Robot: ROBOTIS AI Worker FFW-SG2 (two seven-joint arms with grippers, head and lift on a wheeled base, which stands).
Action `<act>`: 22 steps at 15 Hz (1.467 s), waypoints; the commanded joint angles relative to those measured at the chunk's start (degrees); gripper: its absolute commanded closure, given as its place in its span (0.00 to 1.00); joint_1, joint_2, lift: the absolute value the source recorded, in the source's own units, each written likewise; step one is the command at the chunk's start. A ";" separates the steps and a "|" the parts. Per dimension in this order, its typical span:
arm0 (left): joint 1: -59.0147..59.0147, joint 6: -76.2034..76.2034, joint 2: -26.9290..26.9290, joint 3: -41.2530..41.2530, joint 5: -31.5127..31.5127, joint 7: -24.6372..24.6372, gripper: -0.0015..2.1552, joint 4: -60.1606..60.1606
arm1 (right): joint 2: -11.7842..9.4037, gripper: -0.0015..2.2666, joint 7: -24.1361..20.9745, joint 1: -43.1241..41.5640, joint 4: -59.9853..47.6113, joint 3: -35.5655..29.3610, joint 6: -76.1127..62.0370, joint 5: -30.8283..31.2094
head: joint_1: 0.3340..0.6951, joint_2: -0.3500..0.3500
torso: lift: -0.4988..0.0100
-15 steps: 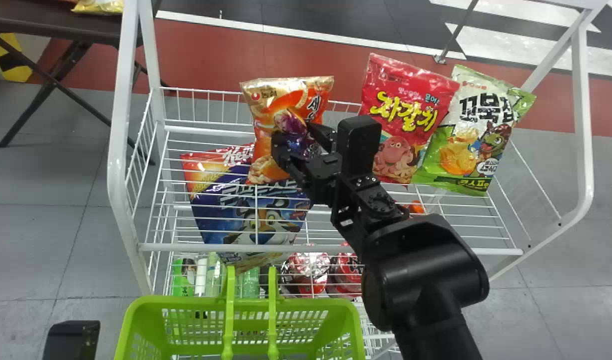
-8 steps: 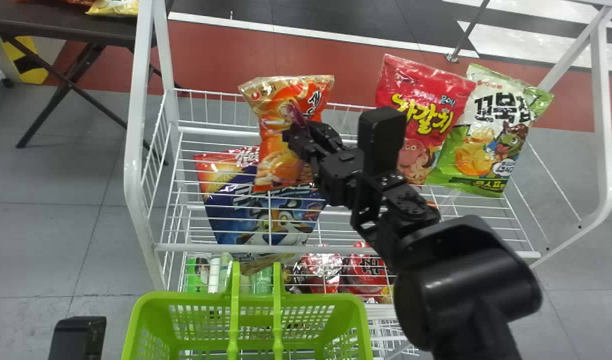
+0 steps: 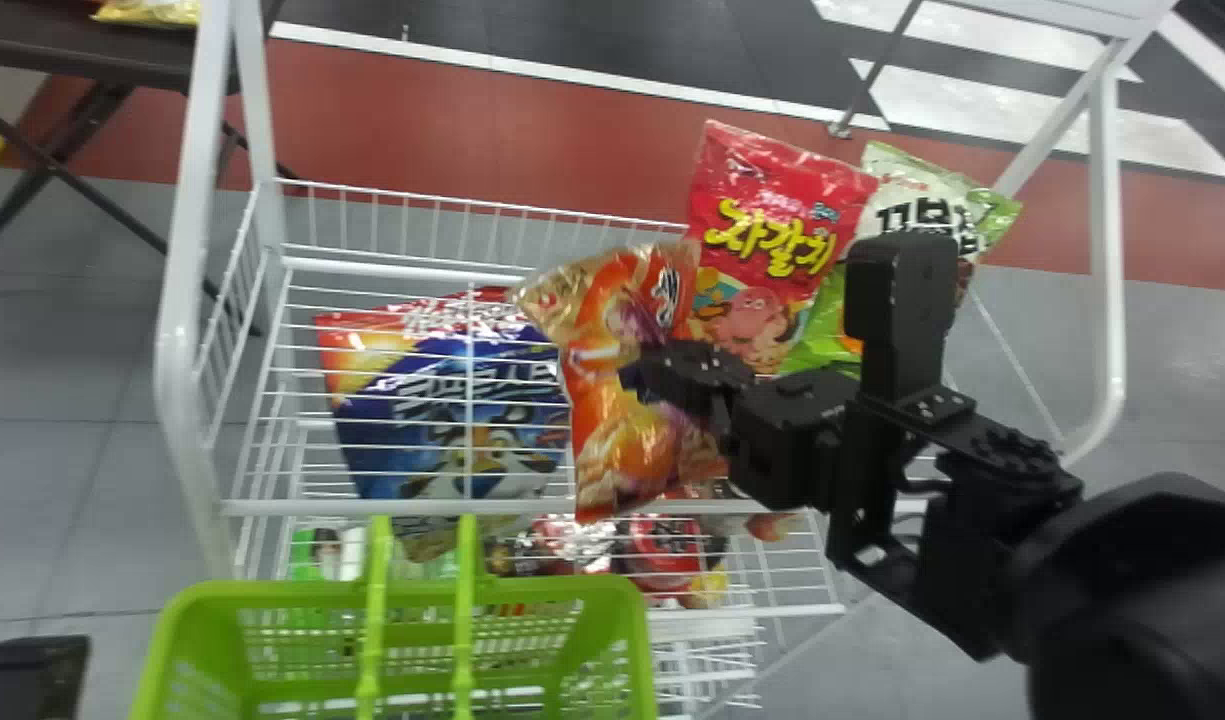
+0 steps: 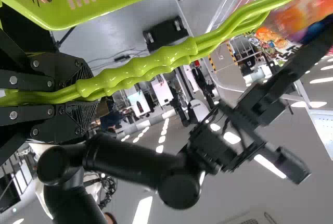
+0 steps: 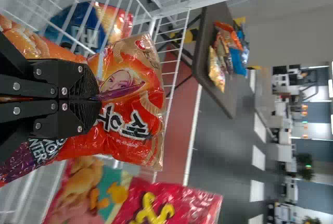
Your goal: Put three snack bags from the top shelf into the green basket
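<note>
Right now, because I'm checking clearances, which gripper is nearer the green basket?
Left. The left gripper grips the handles of the green basket; the right gripper is above the wire shelf, pinching the orange snack bag.

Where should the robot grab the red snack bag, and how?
Pinch the flat top edge of the red bag, probably from above and in front, once the right pincer is free. The bag leans upright, that edge poking above the shelf's back rail. The orange bag overlaps its lower left, and the green bag crowds its right side.
</note>
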 commanded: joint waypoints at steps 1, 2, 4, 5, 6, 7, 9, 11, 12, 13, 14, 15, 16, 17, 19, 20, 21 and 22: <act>-0.28 0.06 -0.04 -0.09 0.00 0.03 0.67 0.11 | -0.47 0.99 0.02 3.19 -7.80 -8.20 13.53 -6.88 | 1.00 0.00 | 0.89; -0.37 0.06 -0.22 0.00 0.00 0.11 0.67 0.11 | -0.47 0.99 0.11 4.69 -10.70 -10.49 18.05 -7.85 | 1.00 0.00 | 0.89; -0.20 -0.11 -0.48 0.09 0.00 0.20 0.67 0.29 | -0.47 0.99 1.43 7.76 -14.31 -11.46 18.05 -7.85 | 1.00 0.00 | 0.89; -0.11 -0.11 -0.66 0.00 0.00 0.20 0.67 0.29 | -0.30 0.99 2.04 9.52 -15.98 -11.54 18.05 -8.11 | 1.00 0.00 | 0.89; -0.11 -0.11 -0.75 0.00 0.00 0.38 0.67 0.29 | -0.21 0.99 2.22 10.58 -16.83 -11.54 18.05 -9.43 | 1.00 0.00 | 0.89; -0.11 -0.29 -0.92 0.00 0.00 0.46 0.67 0.20 | 0.23 0.99 2.57 12.07 -16.83 -11.63 18.05 -10.84 | 1.00 0.00 | 0.89; -0.02 -0.29 -1.01 -0.18 -0.18 0.64 0.67 0.11 | 0.76 0.99 2.83 14.80 -16.83 -10.40 18.05 -11.45 | 1.00 0.00 | 0.89; 0.33 -0.64 -1.10 -0.18 -0.26 0.55 0.67 0.03 | 0.93 0.99 2.83 16.90 -16.83 -8.12 18.05 -11.81 | 1.00 0.00 | 0.89; 0.51 -0.82 -1.19 -0.18 -0.26 0.55 0.67 -0.06 | 1.11 0.99 2.83 17.61 -16.83 -6.80 18.05 -11.63 | 1.00 0.00 | 0.89; 0.59 -0.99 -1.27 -0.18 -0.26 0.55 0.67 -0.06 | 1.11 0.99 2.83 17.96 -16.83 -5.48 18.05 -11.54 | 1.00 0.00 | 0.89; 0.68 -1.17 -1.36 -0.18 -0.26 0.55 0.67 -0.06 | 1.11 0.99 2.83 18.22 -16.07 -4.07 18.05 -11.54 | 1.00 0.00 | 0.89; 0.77 -1.17 -1.36 -0.18 -0.26 0.46 0.67 -0.06 | 1.11 0.99 2.92 18.40 -15.01 -2.76 18.05 -11.54 | 1.00 0.00 | 0.89; 0.95 -1.35 -1.36 -0.18 -0.26 0.38 0.67 -0.06 | 1.02 0.99 3.80 18.40 -13.78 -1.70 18.05 -11.45 | 1.00 0.00 | 0.89; 1.03 -1.35 -1.36 -0.18 -0.26 0.38 0.67 -0.24 | 1.02 0.99 3.89 18.57 -12.99 -0.47 18.05 -11.28 | 1.00 0.00 | 0.89; 1.12 -1.35 -1.36 -0.27 -0.26 0.29 0.67 -0.50 | 1.02 0.99 3.80 19.01 -11.14 1.55 18.05 -10.58 | 1.00 0.00 | 0.89; 1.12 -1.35 -1.36 -0.27 -0.26 0.20 0.67 -0.59 | 1.11 0.99 3.71 19.10 -9.30 2.96 18.05 -9.52 | 1.00 0.00 | 0.89; 1.12 -1.35 -1.36 -0.35 -0.26 0.11 0.67 -0.68 | 1.11 0.99 3.36 19.10 -7.10 4.80 18.05 -7.85 | 1.00 0.00 | 0.89; 1.30 -1.35 -1.36 -0.35 -0.26 0.03 0.67 -0.68 | 1.11 0.99 2.92 18.93 -4.90 6.12 18.05 -6.88 | 1.00 0.00 | 0.89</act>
